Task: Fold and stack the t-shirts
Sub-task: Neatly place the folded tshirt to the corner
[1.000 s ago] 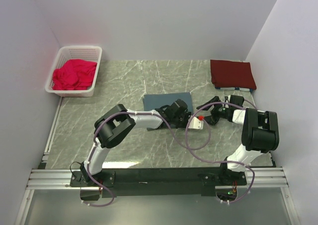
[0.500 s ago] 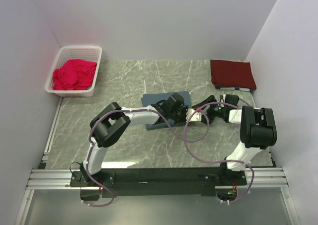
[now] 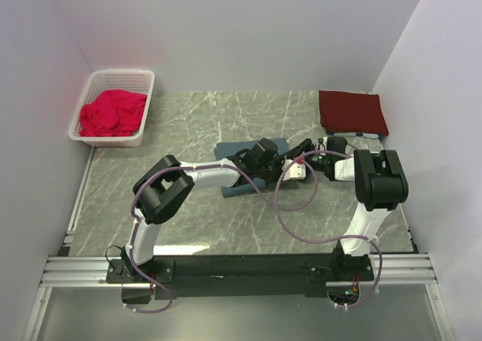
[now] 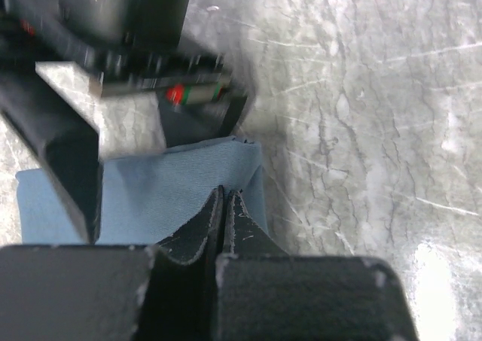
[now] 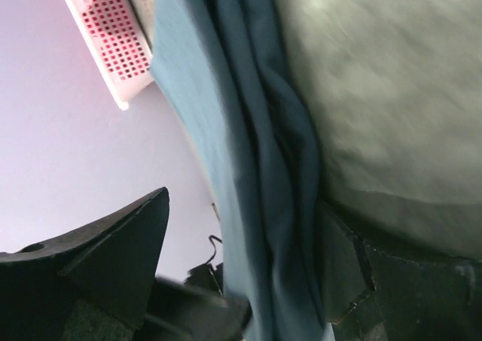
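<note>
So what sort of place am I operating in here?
Probably a lab robot test cell: plain white walls boxing in a marble-pattern table, a metal mounting rail along its near edge.

Table (image 3: 188, 220) — blue-grey shirt (image 3: 230, 151), maroon shirt (image 3: 352, 111), basket (image 3: 120, 74)

Robot lab, bare walls (image 3: 226, 32), mounting rail (image 3: 226, 269)

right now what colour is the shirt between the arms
Slate blue-grey folded cloth t-shirt, clearest in left wrist view.
</note>
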Robot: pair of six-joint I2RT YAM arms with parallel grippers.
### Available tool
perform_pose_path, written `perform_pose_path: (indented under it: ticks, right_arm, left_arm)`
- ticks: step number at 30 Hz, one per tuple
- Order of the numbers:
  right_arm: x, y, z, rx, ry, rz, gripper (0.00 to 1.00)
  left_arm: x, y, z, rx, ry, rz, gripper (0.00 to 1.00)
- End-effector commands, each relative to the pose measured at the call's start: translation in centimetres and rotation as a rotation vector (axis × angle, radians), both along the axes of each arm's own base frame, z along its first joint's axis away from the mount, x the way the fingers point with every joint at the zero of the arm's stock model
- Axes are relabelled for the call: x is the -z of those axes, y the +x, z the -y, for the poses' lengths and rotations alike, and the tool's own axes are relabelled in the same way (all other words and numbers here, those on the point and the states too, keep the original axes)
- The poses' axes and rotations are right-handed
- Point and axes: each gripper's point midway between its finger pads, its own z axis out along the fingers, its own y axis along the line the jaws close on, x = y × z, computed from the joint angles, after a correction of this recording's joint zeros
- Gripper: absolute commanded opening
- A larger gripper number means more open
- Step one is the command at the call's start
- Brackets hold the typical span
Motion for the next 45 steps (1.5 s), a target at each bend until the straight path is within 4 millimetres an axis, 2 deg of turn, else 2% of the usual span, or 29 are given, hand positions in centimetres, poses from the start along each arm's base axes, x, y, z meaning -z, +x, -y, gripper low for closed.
perform_pose_path:
  ticks: [1, 8, 12, 17, 20, 23, 25, 27, 29, 30, 31, 33, 34, 35, 36, 37, 38, 39, 40, 41, 42, 43, 44, 45]
  right_arm:
    - [5.5, -0.2, 0.1, 0.068, -0.111, -0.125, 0.80]
    - [5.2, 2.3, -0.4, 0.116, -0.118, -0.079, 0.72]
    - [5.1, 2.4, -1.8, 0.101, -0.114, -0.077, 0.68]
    - [4.8, 3.3, -2.0, 0.127, -0.147, -0.062, 0.66]
    - [4.7, 4.2, -2.1, 0.138, -0.142, -0.056, 0.56]
    - [4.7, 4.6, -1.9, 0.138, -0.157, -0.051, 0.55]
    - [4.7, 4.9, -1.7, 0.139, -0.185, -0.041, 0.50]
    - [4.6, 5.1, -1.6, 0.128, -0.203, -0.028, 0.31]
    - [3.9, 5.9, -1.6, 0.079, -0.234, 0.027, 0.09]
    - [3.8, 5.7, -1.6, 0.053, -0.251, 0.020, 0.03]
    - [2.9, 7.0, -1.3, 0.015, -0.307, 0.092, 0.00]
    - [1.5, 8.1, -0.6, -0.057, -0.417, 0.160, 0.00]
    - [0.8, 8.4, -0.4, -0.084, -0.449, 0.191, 0.00]
    - [0.0, 9.0, 0.3, -0.091, -0.505, 0.222, 0.00]
    - [-1.1, 9.5, 0.4, -0.121, -0.540, 0.236, 0.00]
    - [-1.6, 9.9, 0.9, -0.176, -0.601, 0.290, 0.00]
    - [-1.7, 10.4, 1.7, -0.180, -0.659, 0.290, 0.00]
    - [-2.9, 11.1, 2.2, -0.196, -0.689, 0.303, 0.00]
    - [-3.1, 11.5, 2.8, -0.238, -0.744, 0.337, 0.00]
    - [-3.3, 11.9, 3.4, -0.249, -0.780, 0.345, 0.00]
    - [-4.3, 12.7, 4.6, -0.270, -0.841, 0.379, 0.00]
    - [-4.7, 13.1, 5.3, -0.276, -0.872, 0.389, 0.00]
    - [-5.0, 13.6, 6.0, -0.280, -0.901, 0.395, 0.00]
    - [-6.1, 14.3, 6.8, -0.295, -0.946, 0.425, 0.00]
  left_arm:
    - [-5.3, 0.3, 1.3, 0.009, -0.138, 0.034, 0.01]
    - [-5.5, 0.1, 1.7, 0.011, -0.150, 0.014, 0.00]
    - [-5.6, 0.0, 1.7, 0.014, -0.152, 0.010, 0.01]
    - [-5.6, -0.4, 1.6, 0.031, -0.151, 0.000, 0.01]
    - [-5.5, -0.5, 1.5, 0.032, -0.149, -0.001, 0.01]
    - [-5.5, -0.6, 1.3, 0.035, -0.149, -0.008, 0.01]
    - [-5.8, -0.8, 1.3, 0.039, -0.153, -0.011, 0.01]
    - [-5.8, -0.9, 1.1, 0.034, -0.149, -0.016, 0.01]
    - [-6.0, -1.1, 0.7, 0.017, -0.134, -0.039, 0.12]
    - [-6.2, -1.0, 0.2, 0.008, -0.132, -0.047, 0.19]
    - [-7.5, -0.7, -0.6, -0.008, -0.146, -0.041, 0.32]
    - [-6.7, -1.3, -2.7, -0.029, -0.111, -0.077, 0.41]
    - [-7.9, -0.8, -4.1, -0.057, -0.123, -0.079, 0.43]
    - [-6.4, -1.4, -5.8, -0.077, -0.075, -0.126, 0.46]
    - [-6.1, -1.4, -7.0, -0.106, -0.057, -0.141, 0.48]
    - [-6.9, -1.0, -8.5, -0.148, -0.062, -0.145, 0.56]
    - [-5.4, -1.3, -10.0, -0.179, -0.029, -0.175, 0.61]
    - [-4.9, -1.4, -11.3, -0.213, -0.010, -0.198, 0.66]
    - [-5.3, -1.0, -12.8, -0.265, -0.021, -0.211, 0.78]
    - [-3.9, -1.6, -14.2, -0.295, 0.004, -0.243, 0.83]
    - [-3.7, -1.8, -15.0, -0.317, 0.010, -0.257, 0.90]
    - [-4.2, -1.8, -15.9, -0.355, -0.004, -0.261, 0.93]
    - [-3.4, -2.4, -16.9, -0.377, 0.009, -0.284, 0.98]
    - [-3.4, -2.7, -17.3, -0.393, 0.005, -0.294, 0.99]
